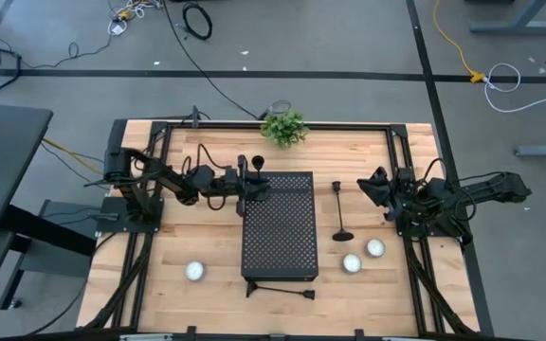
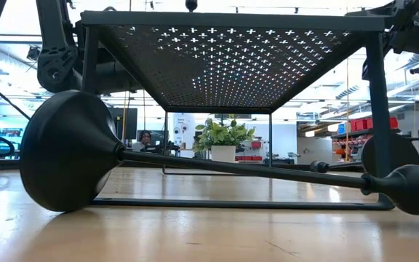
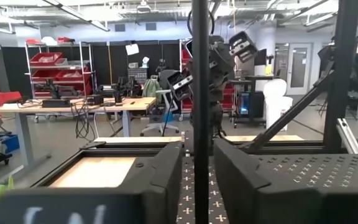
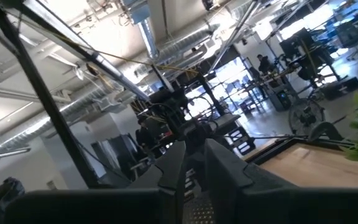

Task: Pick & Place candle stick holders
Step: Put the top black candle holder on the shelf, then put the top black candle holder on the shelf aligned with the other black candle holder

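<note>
A large black perforated box [image 1: 279, 225] stands mid-table. One black candle stick holder [image 1: 258, 173] stands upright on the box's far left corner. Its thin stem [image 3: 199, 112] rises between the fingers of my left gripper [image 1: 251, 186], which is narrowly open, with a sliver of box top showing on each side of the stem. A second holder [image 1: 341, 213] lies on its side on the table right of the box. A third [image 1: 278, 289] lies on its side at the box's near edge, base [image 2: 68, 149] at the left. My right gripper [image 1: 366, 187] waits at the right, slightly open with nothing between its fingers.
Three small white candles [image 1: 195, 271] [image 1: 352, 262] [image 1: 375, 247] sit on the near half of the wooden table. A potted green plant [image 1: 284, 127] stands at the far edge. A black frame rail [image 1: 282, 124] borders the table.
</note>
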{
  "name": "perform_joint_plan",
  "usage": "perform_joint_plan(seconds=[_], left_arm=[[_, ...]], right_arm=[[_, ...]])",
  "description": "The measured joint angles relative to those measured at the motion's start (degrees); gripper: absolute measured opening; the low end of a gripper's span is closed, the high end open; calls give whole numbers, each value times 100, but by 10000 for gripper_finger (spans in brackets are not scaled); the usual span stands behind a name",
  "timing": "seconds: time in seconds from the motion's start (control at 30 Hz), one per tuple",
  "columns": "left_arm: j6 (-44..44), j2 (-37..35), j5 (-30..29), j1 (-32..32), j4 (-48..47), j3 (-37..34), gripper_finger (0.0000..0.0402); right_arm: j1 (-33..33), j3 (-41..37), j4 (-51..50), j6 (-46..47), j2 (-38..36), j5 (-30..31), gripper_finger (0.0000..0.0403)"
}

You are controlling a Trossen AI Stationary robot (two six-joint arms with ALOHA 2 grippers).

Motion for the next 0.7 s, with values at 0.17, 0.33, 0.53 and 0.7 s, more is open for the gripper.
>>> perform_joint_plan(seconds=[0.17, 0.33, 0.53, 0.7], left_arm=[[1, 0, 171, 0, 27, 0, 162], [-8, -41, 401, 0, 22, 0, 214], [-15, -63, 485, 42, 51, 2, 241], [-168, -149, 749, 188, 12, -132, 243]], right_arm=[[2, 0, -2, 42, 0, -75, 57], [2, 0, -37, 61, 0, -128, 57], [2, 0, -349, 3, 1, -125, 57], [0, 0, -540, 264, 28, -420, 57]])
